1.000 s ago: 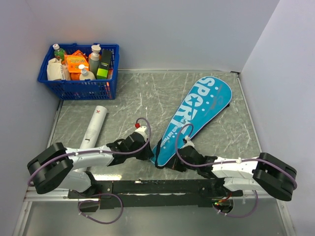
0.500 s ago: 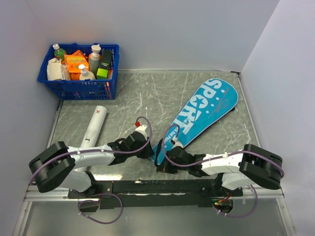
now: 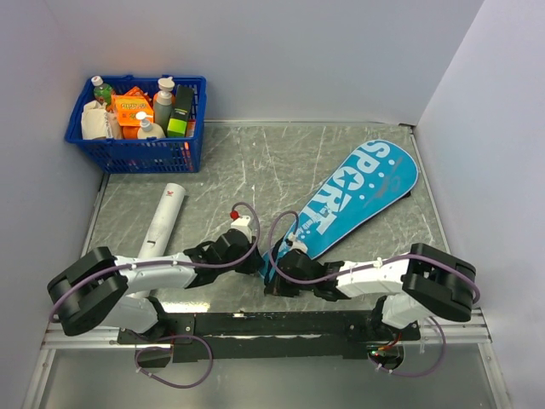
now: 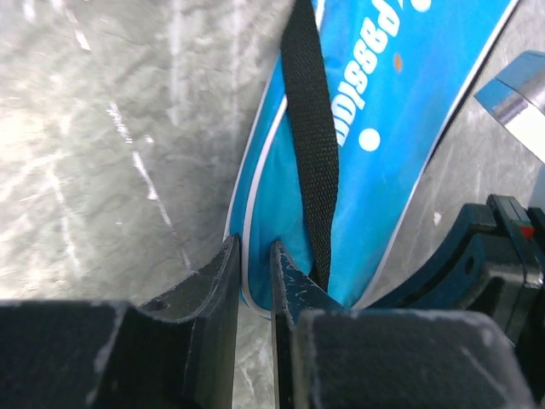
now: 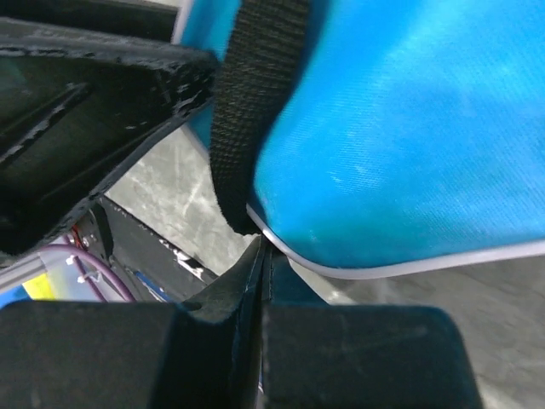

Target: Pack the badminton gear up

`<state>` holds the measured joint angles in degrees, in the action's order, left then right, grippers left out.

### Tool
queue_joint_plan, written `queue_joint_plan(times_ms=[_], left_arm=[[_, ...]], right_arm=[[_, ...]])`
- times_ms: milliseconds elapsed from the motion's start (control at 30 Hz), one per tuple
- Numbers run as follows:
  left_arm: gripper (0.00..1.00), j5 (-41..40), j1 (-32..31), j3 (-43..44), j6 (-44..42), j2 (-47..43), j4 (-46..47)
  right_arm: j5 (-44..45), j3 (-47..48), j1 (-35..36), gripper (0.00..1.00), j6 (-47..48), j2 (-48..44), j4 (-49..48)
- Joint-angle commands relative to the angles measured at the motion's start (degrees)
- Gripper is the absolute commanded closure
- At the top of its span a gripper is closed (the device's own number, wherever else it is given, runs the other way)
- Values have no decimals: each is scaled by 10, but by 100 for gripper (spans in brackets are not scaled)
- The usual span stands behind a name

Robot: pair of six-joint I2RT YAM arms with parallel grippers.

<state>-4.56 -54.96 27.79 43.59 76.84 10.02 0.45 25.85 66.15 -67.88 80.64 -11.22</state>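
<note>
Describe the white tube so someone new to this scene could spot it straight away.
Start at the blue basket at the table's far left corner. Just in front of it, on the grey tabletop, lies the white tube. It is the only long white cylinder, unlike the flat teal cover to its right.

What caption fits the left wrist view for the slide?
Left hand pinching the narrow end's edge of the teal cover, its black strap running alongside, over the grey table.
</note>
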Motion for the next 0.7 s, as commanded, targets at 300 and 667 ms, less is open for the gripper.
queue_joint_plan(times_ms=[300, 667], left_arm=[[99, -91, 5, -3, 0, -69, -98], [99, -91, 174, 46, -58, -100, -148]], right_arm=[[103, 97, 0, 34, 116, -155, 165], [200, 110, -93, 0, 204, -399, 429]])
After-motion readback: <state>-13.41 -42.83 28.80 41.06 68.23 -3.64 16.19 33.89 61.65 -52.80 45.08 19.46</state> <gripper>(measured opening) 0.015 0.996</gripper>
